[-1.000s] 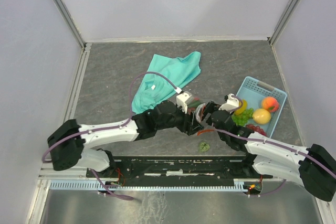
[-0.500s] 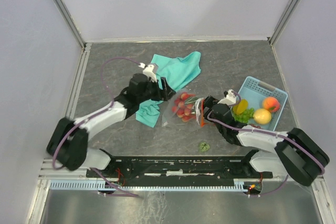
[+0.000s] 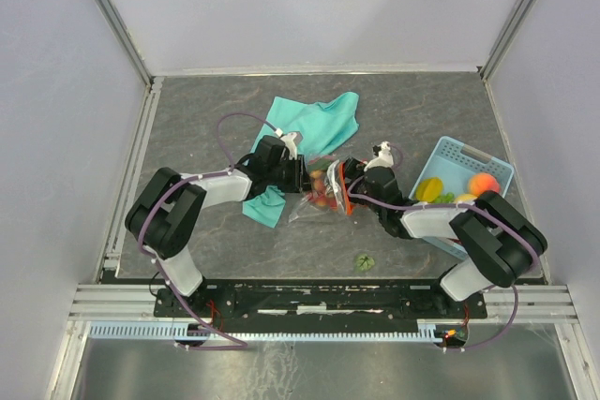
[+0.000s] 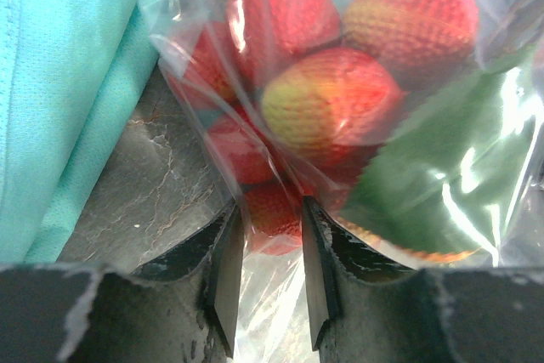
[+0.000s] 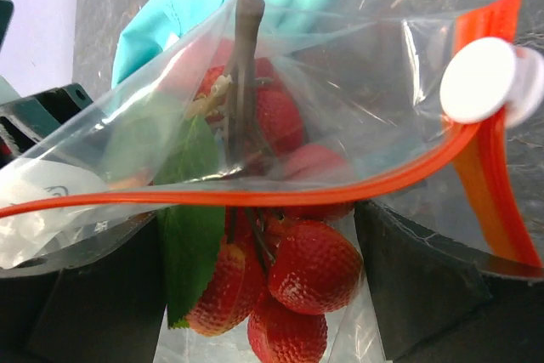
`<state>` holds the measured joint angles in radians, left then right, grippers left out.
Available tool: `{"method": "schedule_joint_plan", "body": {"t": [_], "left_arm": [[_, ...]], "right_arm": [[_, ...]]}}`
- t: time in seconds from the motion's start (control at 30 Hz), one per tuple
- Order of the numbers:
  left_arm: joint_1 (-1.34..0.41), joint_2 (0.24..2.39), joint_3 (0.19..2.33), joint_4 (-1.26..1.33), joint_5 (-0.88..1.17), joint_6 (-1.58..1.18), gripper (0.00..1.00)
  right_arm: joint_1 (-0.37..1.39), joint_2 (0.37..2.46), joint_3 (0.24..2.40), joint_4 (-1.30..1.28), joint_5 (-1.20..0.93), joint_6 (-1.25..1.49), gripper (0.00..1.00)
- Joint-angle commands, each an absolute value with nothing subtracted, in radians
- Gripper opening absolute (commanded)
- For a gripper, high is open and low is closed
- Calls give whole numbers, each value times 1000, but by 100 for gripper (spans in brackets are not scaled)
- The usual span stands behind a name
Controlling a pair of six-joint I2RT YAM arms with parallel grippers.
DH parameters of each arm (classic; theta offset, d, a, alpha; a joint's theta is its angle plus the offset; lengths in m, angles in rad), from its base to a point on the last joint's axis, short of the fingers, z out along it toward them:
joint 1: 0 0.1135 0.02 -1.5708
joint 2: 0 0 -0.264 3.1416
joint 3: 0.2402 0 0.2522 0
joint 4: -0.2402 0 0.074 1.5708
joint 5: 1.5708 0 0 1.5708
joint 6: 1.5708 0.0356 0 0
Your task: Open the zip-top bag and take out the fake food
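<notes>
the clear bag (image 3: 322, 192) lies in the middle of the grey table (image 3: 422, 110), between the two grippers, with its left side touching the teal cloth (image 3: 314, 124). the left gripper (image 3: 302, 178) has its fingers almost closed on the bottom of the bag (image 4: 425, 167), with thin plastic and the edge of one red berry just beyond the tips, not yet pinched. the right gripper (image 3: 349, 186) sits at the bag's mouth with its fingers spread wide (image 5: 263, 295); the bag hangs between them, and i cannot tell if they grip it. the orange zip strip (image 5: 255, 195) runs across, with a white slider (image 5: 480, 78) at the upper right. the red berries (image 5: 314, 265), a green leaf (image 5: 189, 235) and a brown stem (image 5: 245, 65) are inside the bag. a lemon (image 3: 429, 189) and a peach (image 3: 484, 183) sit in the blue basket (image 3: 473, 155) at the right edge. one small green leaf (image 3: 364, 260) lies alone near the bottom edge. the top of the table is open room. half a second ago the left gripper was up by the cloth and away from the bag; now it has come down to the bag, and the right gripper has moved up and left.
</notes>
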<state>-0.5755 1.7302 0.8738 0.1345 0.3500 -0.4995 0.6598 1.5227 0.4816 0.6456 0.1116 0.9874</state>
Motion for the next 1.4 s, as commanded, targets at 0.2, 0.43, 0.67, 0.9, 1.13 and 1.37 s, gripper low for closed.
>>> {"method": "schedule_joint_plan", "body": {"t": [0.2,0.43,0.67,0.9,1.13,1.37], "left_arm": [[-591,1739,883,147,417,-455,33],[-549,1674,826,157,414,-466,43],[-525,1639,759,245,478,-522,29],[-508,1655,743,295,544,-553,29],[-505,1665,736,283,541,-539,30],[-505,1711,779,220,555,-489,26]], "right_arm": [[662,1551,594,576,-3,853,57],[657,1346,518,473,70,771,22],[651,1221,443,470,77,773,13],[650,1258,455,462,84,774,24],[650,1378,541,457,93,773,43],[648,1474,624,437,103,746,66]]}}
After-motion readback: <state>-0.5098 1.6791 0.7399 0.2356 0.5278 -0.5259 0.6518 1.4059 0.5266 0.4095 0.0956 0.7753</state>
